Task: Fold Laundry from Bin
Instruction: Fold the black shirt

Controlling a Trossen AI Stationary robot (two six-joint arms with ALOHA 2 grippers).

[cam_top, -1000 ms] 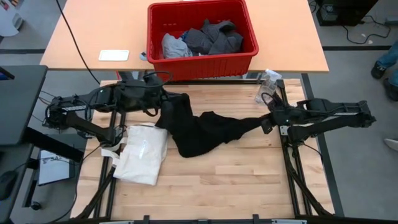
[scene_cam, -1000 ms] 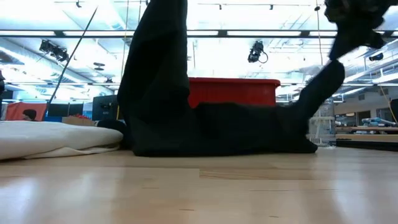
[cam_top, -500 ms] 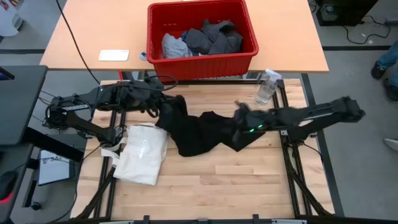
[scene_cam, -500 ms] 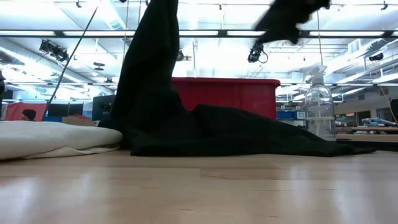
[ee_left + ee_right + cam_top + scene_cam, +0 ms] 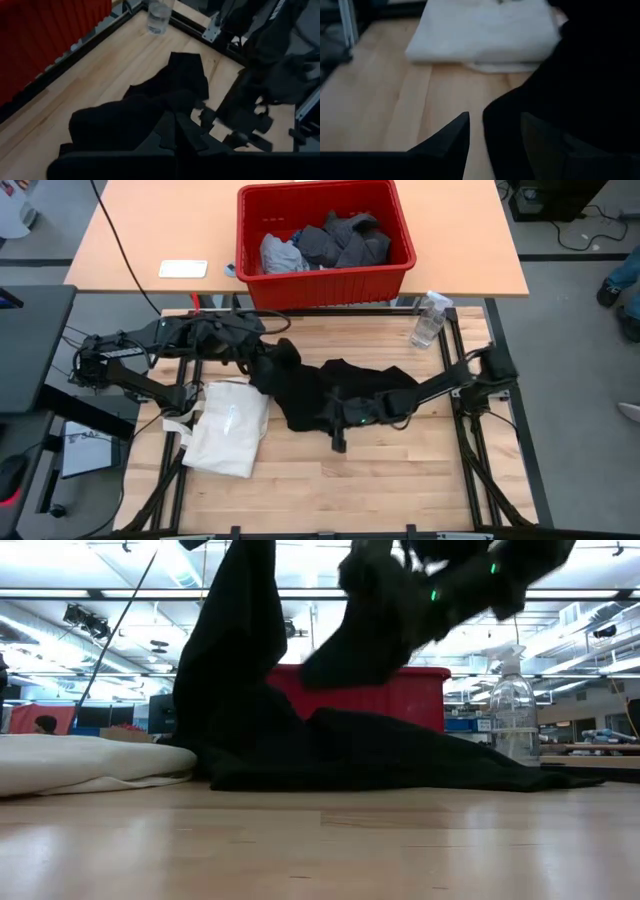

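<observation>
One black soft garment point(image 5: 330, 392) lies spread across the middle of the light wooden table point(image 5: 380, 470), its far-left corner lifted off the surface. The left gripper point(image 5: 262, 352) holds that raised corner, its fingers pressed together on the cloth; in the low view the fabric point(image 5: 235, 660) hangs from above in a tall dark column down to the tabletop. The right gripper point(image 5: 338, 442) reaches in from the right, over the front edge of the same garment, with its two fingers point(image 5: 451, 134) spread apart and the black cloth showing between and beside them; whether they touch the cloth cannot be told.

One folded cream canvas bag point(image 5: 230, 426) lies on the table just left of the garment, with one strap trailing off its left side. In the right wrist view it point(image 5: 485, 35) sits beyond the fingers, touching the dark cloth's edge.

One large rectangular red plastic bin point(image 5: 325, 280) stands on a second, orange-brown table point(image 5: 140, 240) behind the wooden one. Inside it lies a heap of laundry: dark grey pieces point(image 5: 345, 240), one light grey piece point(image 5: 278, 255), and a bit of blue between them. One flat white rectangular object point(image 5: 183, 269) rests left of the bin. One clear plastic spray bottle point(image 5: 428, 318) stands at the wooden table's far right corner, well apart from the garment.
</observation>
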